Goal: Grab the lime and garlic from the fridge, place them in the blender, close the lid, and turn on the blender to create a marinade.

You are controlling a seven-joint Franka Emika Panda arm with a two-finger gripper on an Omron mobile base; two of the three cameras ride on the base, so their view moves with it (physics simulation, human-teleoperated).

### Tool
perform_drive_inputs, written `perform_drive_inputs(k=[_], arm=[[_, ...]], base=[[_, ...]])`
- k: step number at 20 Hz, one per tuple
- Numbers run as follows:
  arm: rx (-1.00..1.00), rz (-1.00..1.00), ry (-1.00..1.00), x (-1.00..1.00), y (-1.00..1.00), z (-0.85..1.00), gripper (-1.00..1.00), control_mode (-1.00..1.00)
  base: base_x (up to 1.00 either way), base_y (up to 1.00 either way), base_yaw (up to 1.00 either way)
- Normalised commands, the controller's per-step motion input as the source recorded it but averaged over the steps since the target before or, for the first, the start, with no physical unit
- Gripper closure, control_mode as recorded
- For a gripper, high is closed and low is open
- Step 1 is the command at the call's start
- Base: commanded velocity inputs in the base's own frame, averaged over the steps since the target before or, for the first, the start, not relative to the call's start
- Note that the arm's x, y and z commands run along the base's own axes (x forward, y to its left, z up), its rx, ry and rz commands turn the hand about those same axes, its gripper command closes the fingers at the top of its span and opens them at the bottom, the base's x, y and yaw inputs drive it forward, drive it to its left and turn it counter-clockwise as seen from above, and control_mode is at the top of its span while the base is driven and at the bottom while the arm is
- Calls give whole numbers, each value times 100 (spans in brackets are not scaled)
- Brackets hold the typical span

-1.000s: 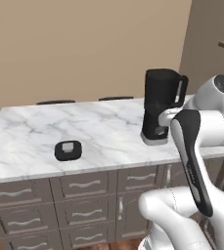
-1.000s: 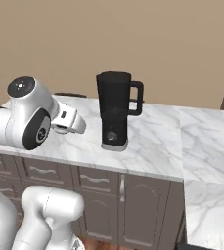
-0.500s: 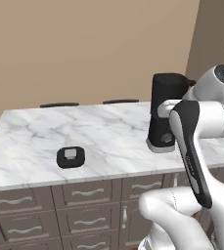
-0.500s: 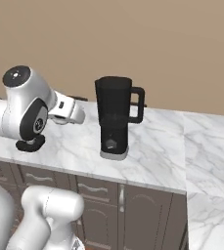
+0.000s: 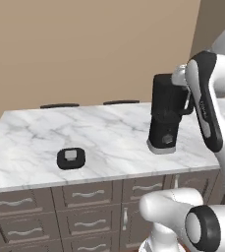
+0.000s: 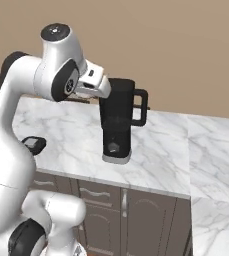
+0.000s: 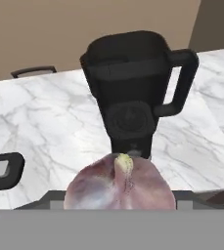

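While the arm reaches toward the black blender (image 5: pixel 166 116) from the near side of the marble counter (image 5: pixel 30 133), the hand view shows a pinkish-white garlic (image 7: pixel 119 184) bulb sitting right at the gripper (image 7: pixel 119 202), its pale yellowish stem tip pointing toward the jug. The finger tips themselves are hidden behind the bulb, so the clamp is read from how the garlic fills the space where they rise: the jaws stand wide and appear closed on it, which suits so plump a thing. The blender stands upright on its black-and-white base near the counter's front edge, handle turned to the robot's right, and its mouth is uncovered, which is why the garlic is carried at about rim height rather than low over the counter. The lid (image 5: pixel 71 158) lies flat on the marble well apart to the left, its light grey cap facing up, kept out of the way until both ingredients are in. In the right base view the wrist (image 6: pixel 93 82) hangs just beside the jug's upper edge. Whether the lime is already inside the opaque jug cannot be told. The likely step is lifting the garlic over the opening and letting go.
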Motion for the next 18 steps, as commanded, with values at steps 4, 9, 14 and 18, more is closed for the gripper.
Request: perform_drive_inputs(k=[4, 9, 14, 18], arm=[[8, 0, 23, 99, -75, 13, 100, -100], [-1, 1, 6, 23, -6, -6, 100, -100], [-14, -1, -1, 80, 0, -29, 100, -100], [-7, -2, 4, 94, 0, -43, 100, -100]], base=[[0, 0, 0], [0, 0, 0], [0, 0, 0], [0, 0, 0]])
